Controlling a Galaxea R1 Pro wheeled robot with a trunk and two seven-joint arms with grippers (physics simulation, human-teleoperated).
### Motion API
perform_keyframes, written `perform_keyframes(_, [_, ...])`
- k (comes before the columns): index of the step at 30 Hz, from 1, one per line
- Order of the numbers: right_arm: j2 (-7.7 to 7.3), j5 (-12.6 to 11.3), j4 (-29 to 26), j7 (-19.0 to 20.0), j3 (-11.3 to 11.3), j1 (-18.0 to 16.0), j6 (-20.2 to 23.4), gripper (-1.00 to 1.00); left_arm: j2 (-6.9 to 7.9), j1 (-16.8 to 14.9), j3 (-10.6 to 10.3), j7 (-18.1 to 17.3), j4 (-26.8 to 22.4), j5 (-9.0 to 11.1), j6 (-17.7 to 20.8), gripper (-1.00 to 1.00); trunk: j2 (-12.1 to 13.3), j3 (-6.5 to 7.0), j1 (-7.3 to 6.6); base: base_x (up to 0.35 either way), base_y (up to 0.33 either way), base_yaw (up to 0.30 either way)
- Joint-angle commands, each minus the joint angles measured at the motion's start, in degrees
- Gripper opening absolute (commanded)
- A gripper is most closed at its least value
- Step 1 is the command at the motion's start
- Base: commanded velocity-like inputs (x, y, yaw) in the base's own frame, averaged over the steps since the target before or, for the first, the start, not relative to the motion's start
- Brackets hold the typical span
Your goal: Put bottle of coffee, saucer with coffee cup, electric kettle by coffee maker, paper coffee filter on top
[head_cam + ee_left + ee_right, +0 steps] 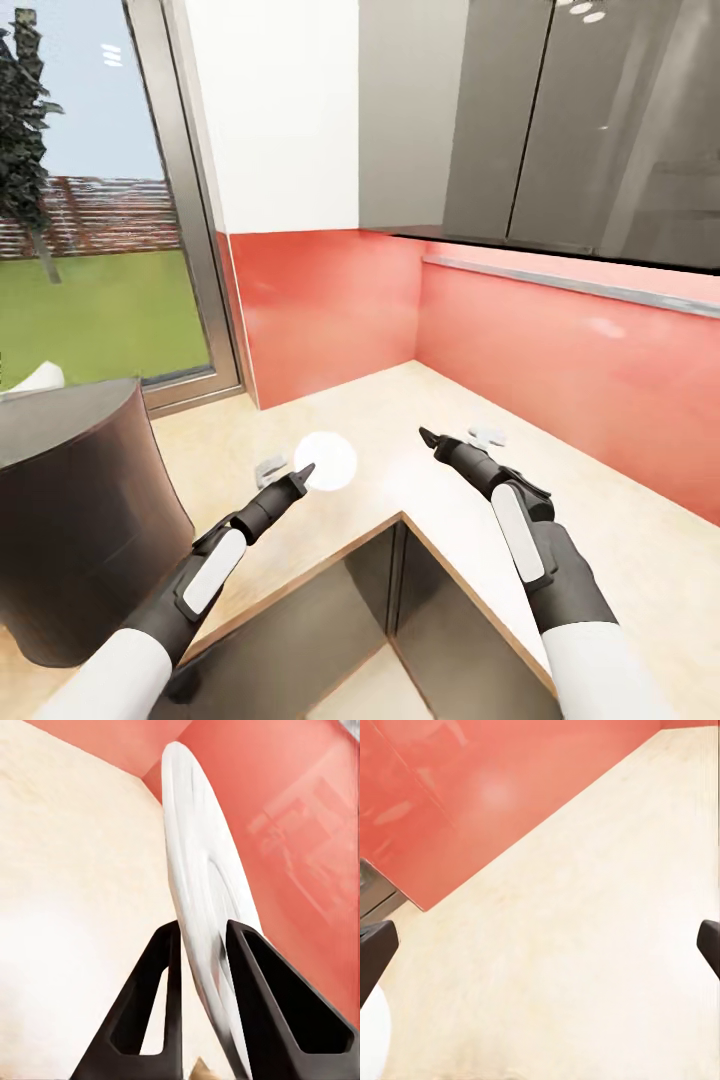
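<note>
Left gripper point(201, 945) clamps the saucer point(325, 461) above the kitchen countertop point(640, 560); right gripper point(540, 952) wide. Next, apparently: lower beside the coffee maker point(80, 520).

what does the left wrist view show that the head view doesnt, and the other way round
The left wrist view gives the close grip: the left gripper has its fingers shut on the rim of the saucer, seen edge-on.

The head view gives the wider scene: the coffee maker to the left, the right gripper out over the counter, the window and two small white items.

Both show the saucer, the kitchen countertop and the red backsplash.
</note>
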Motion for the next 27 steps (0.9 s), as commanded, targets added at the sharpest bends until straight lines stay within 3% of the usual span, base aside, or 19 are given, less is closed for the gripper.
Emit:
perform_keyframes(1, [0.04,-0.21,-0.04,0.14,-0.13,-0.05,0.31,1.00,0.05,-0.06,-0.09,0.06,-0.07,0.50,0.30,-1.00,-0.14,-0.14,0.00,-0.341,0.000,0.000])
perform_keyframes(9, [0.05,-0.21,-0.04,0.20,-0.04,-0.05,0.24,1.00,0.12,-0.04,-0.07,-2.39,-0.04,0.47,0.53,-1.00,-0.14,0.17,0.00,-0.341,0.000,0.000])
perform_keyframes(27, [0.05,-0.21,-0.04,0.21,-0.04,-0.05,0.23,1.00,-0.10,0.02,-0.15,-2.65,-0.04,0.43,0.48,-1.00,-0.14,1.69,0.00,-0.341,0.000,0.000])
